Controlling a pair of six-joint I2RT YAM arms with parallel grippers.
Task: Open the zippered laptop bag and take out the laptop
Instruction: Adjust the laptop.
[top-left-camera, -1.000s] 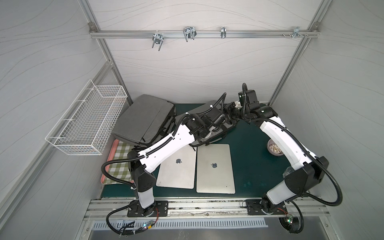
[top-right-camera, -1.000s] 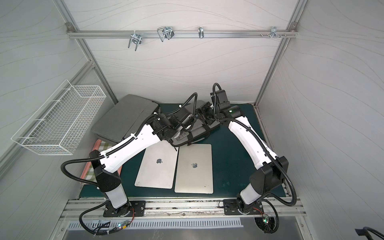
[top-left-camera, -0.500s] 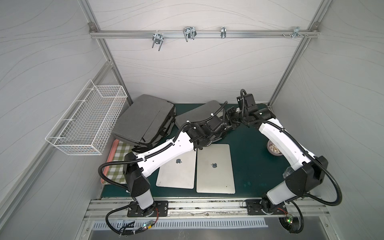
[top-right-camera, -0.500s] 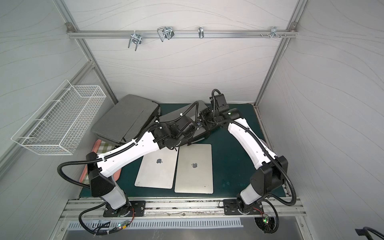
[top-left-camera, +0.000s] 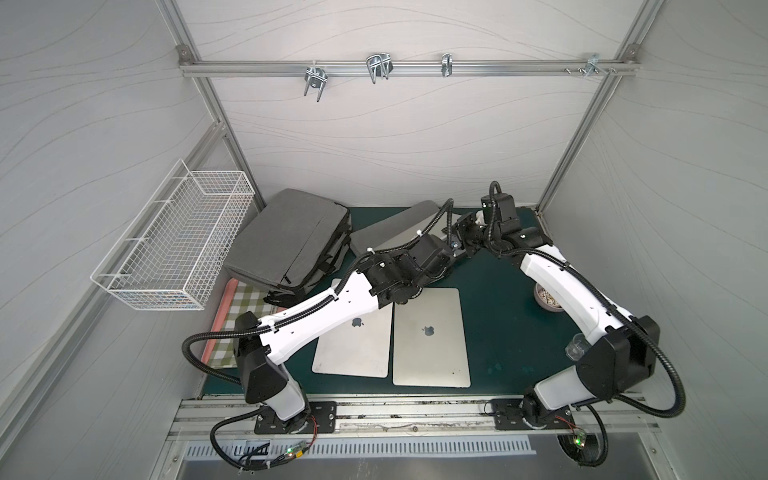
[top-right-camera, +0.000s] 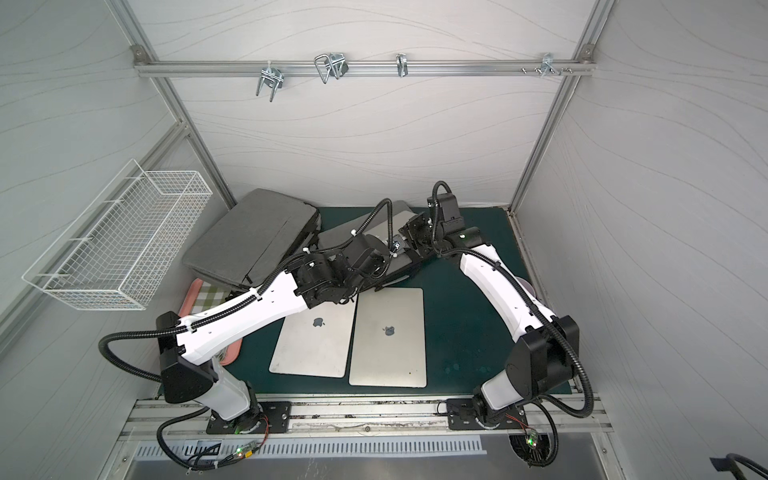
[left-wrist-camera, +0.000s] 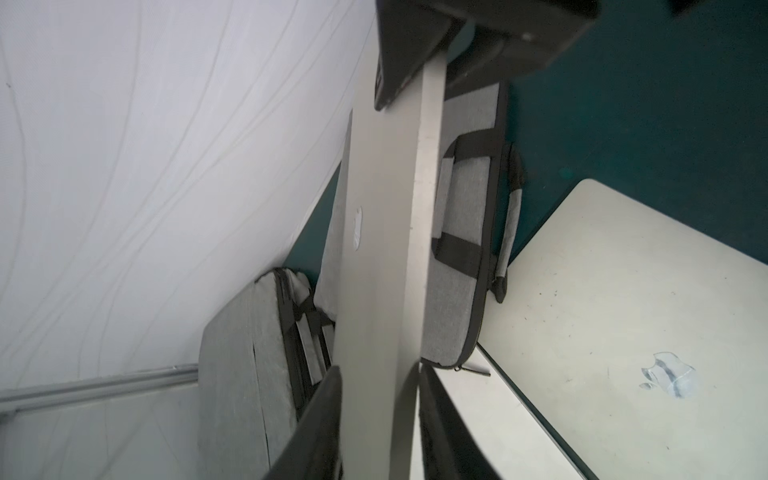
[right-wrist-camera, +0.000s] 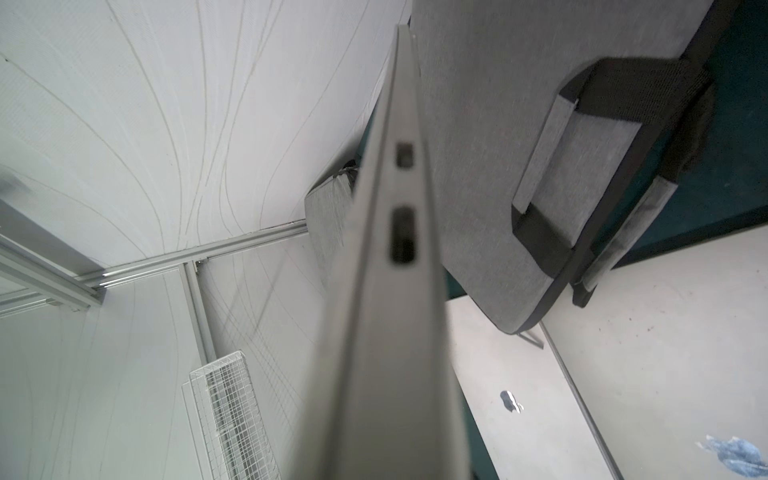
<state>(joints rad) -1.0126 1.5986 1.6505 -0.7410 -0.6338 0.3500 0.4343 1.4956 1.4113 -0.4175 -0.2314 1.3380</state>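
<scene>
Silver laptop (left-wrist-camera: 382, 249) sits above bag (left-wrist-camera: 461, 266), edge-on between left gripper (left-wrist-camera: 379, 374) fingers (left-wrist-camera: 316, 424); they straddle it, clamped or slack can't tell; right gripper (left-wrist-camera: 446, 62) pinches far end, closed on it. Long axis runs straight from left fingers to right ones; both arms equally near.

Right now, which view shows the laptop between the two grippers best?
The left wrist view: the laptop runs lengthwise through the frame, showing lid, logo and one side edge. The right wrist view shows only its port edge, end on. In both top views the left arm hides most of it.
</scene>
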